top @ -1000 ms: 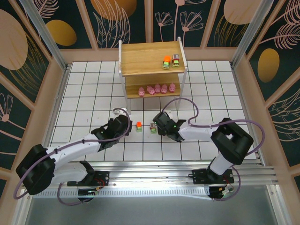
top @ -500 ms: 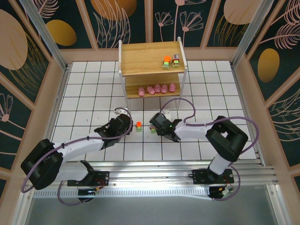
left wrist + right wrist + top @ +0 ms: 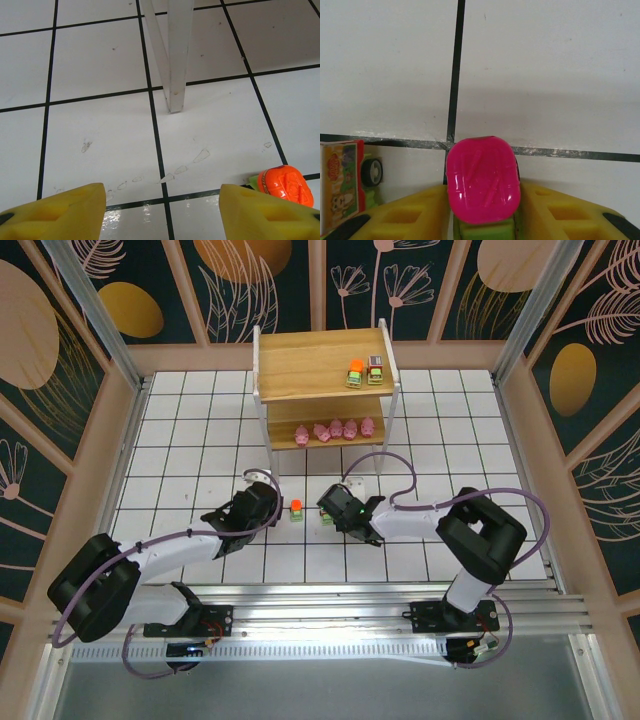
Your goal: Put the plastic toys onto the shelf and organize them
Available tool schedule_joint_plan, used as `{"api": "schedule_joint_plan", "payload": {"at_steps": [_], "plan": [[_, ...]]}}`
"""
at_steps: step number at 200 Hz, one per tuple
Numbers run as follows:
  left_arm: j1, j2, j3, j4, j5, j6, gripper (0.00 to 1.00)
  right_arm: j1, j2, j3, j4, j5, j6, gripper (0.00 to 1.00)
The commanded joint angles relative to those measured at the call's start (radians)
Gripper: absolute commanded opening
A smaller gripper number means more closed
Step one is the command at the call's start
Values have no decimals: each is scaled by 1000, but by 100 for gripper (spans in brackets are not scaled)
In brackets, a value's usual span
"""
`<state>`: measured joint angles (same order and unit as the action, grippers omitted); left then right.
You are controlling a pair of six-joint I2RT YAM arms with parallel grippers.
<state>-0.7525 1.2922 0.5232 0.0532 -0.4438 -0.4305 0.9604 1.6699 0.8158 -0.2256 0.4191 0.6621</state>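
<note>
The shelf (image 3: 320, 365) stands at the far side of the white tiled tabletop (image 3: 180, 440). Five pigs (image 3: 337, 428) sit in a row on its lower board. On the top board, near the right end, two green toys stand side by side, one with an orange top (image 3: 354, 373) and one with a grey top (image 3: 375, 370).

Three toys are down on the tabletop, in front of the shelf, between the two arms.

The right end effector (image 3: 482, 196) is low on the tabletop with a magenta toy (image 3: 482, 177) between its yellow fingers (image 3: 415, 212). The toy sits on the tiles. The fingers are very close on both sides, but the pink cap hides where they meet it, so I cannot tell if they are squeezing it. Just to the left of that finger is a boxy toy (image 3: 340, 185) with a picture on its side and a small wheel.

The left end effector (image 3: 162, 200) is released, its fingers wide apart with bare tile between them. An orange toy (image 3: 285, 186) sits just beside its right finger. A white shelf leg (image 3: 179, 55) stands on the tiles ahead of it.
</note>
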Motion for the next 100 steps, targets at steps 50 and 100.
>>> {"api": "schedule_joint_plan", "payload": {"at_steps": [50,100], "plan": [[10,0,-20,37,46,22,61,19,-5,-4,-27,42,24,32],[9,-9,-28,52,94,40,61,38,-55,2,-62,77,31,27]]}}
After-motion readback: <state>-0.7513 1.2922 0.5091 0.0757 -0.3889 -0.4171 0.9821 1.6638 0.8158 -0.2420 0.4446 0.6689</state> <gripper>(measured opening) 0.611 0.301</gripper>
